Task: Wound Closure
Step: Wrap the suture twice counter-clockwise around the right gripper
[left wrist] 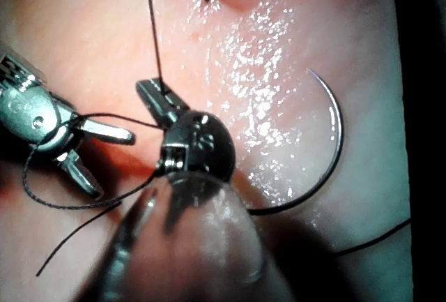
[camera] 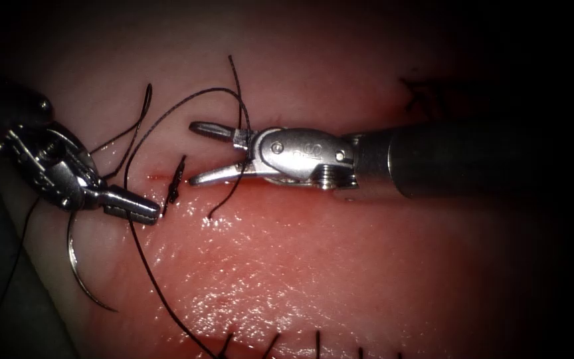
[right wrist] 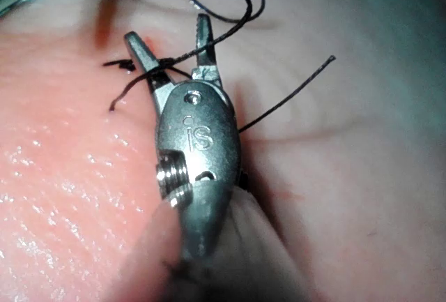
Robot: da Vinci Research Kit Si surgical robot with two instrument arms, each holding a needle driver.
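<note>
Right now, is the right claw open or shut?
Open. The right claw has its two jaws spread apart, with thread running through the gap between them. It grips nothing.

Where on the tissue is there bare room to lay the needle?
Free: the glistening tissue below the right tool, above the lower stitches. Crowded: around the cut, with thread loops, left tool gripping thread, and needle lying loose.
</note>
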